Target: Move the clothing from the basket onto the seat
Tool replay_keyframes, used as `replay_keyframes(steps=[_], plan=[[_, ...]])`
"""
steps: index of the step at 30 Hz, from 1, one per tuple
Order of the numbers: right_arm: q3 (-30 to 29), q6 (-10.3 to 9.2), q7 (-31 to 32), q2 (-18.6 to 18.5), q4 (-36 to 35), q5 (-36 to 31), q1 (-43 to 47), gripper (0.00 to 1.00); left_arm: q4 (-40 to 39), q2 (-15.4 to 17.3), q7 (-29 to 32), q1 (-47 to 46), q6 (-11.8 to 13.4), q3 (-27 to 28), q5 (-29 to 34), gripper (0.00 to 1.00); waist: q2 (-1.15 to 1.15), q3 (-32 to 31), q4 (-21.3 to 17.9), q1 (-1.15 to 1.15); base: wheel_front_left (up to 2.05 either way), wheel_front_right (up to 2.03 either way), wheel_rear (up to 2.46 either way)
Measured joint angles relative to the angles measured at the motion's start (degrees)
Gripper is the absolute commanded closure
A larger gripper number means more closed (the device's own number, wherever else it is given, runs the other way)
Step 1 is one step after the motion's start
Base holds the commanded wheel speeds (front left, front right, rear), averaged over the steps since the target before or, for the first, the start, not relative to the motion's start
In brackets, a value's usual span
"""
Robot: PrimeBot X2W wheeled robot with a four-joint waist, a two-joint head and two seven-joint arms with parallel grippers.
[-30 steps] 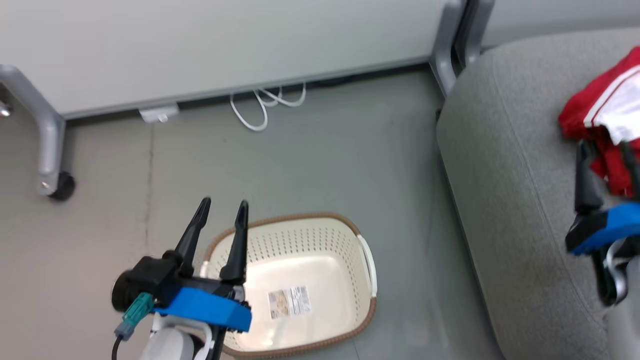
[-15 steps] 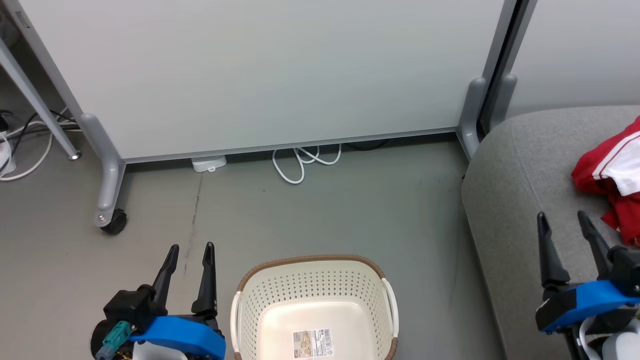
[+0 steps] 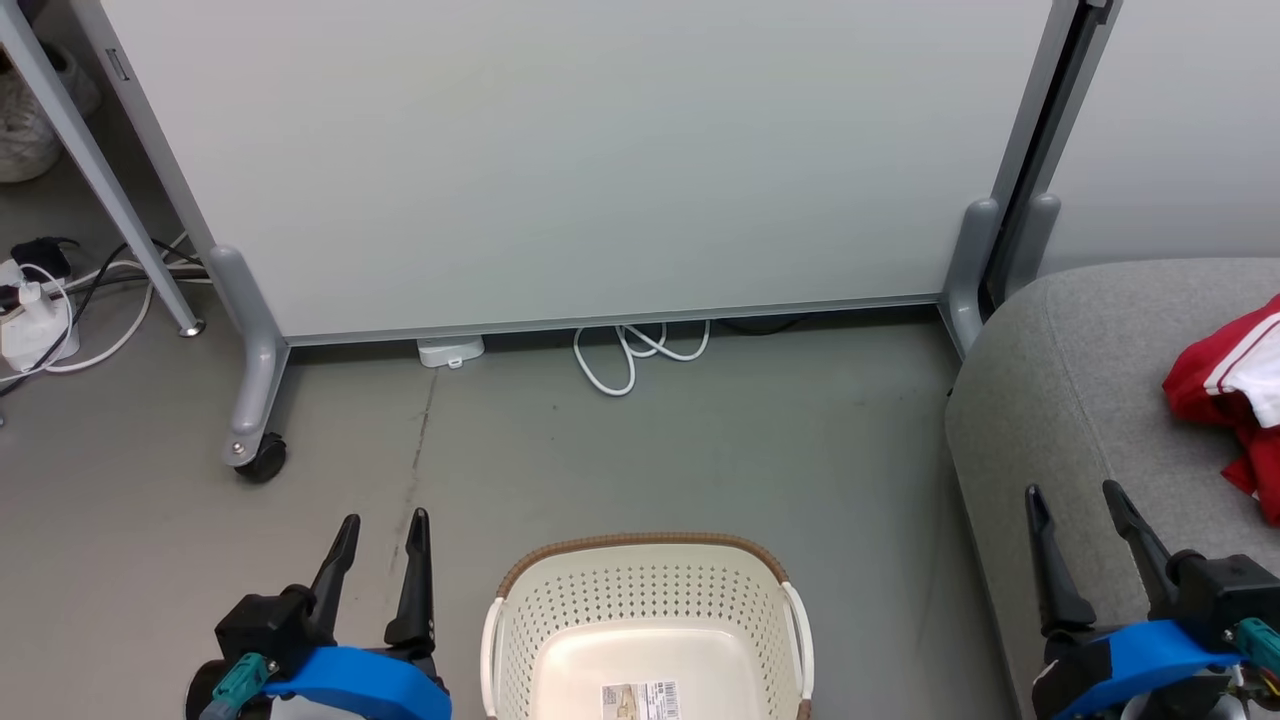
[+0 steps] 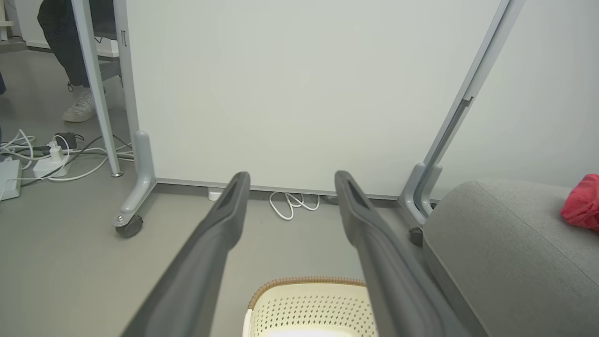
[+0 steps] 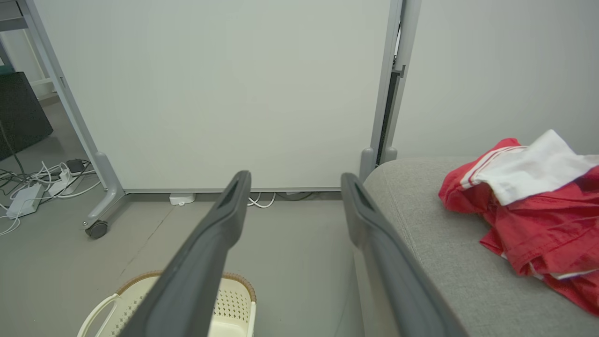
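The cream basket (image 3: pixel 640 590) with a brown rim stands on the floor at the bottom centre, holding nothing but a label on its base; its rim also shows in the left wrist view (image 4: pixel 304 282) and the right wrist view (image 5: pixel 234 278). Red and white clothing (image 3: pixel 1225 395) lies crumpled on the grey seat (image 3: pixel 1060 400) at the right, seen closer as clothing (image 5: pixel 529 196) on the seat (image 5: pixel 444 262). My left gripper (image 3: pixel 383 520) hovers open left of the basket. Over the seat's front edge my right gripper (image 3: pixel 1070 492) hangs open, apart from the clothing.
A white partition panel (image 3: pixel 580 150) on grey wheeled legs (image 3: pixel 255 400) stands behind the basket. A white cable loop (image 3: pixel 635 355) lies at its foot. Power strips and cables (image 3: pixel 40 310) lie at the far left, where a person's shoe (image 4: pixel 84 105) also shows.
The head camera has tilted up, so the basket now sits lower in the picture. Both grippers stay open; the right one has drawn back from the clothing on the seat.
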Motion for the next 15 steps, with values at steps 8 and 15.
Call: replay_keyframes(steps=[8, 15], plan=[[0.0, 0.00, -0.2, 0.2, 1.1, 0.4, 0.2, 0.00, 0.5, 0.1, 0.0, 0.0, 0.0, -0.8, -0.2, 0.00, 0.00, -0.1, -0.1, 0.01, 0.00, 0.00, 0.00], [0.4, 0.00, -0.4, 0.3, 1.9, 0.6, 0.2, 0.00, 1.3, 0.3, 0.0, 0.0, 0.0, -1.5, -0.9, 0.00, 0.00, 0.0, -0.2, 0.01, 0.00, 0.00, 0.00]])
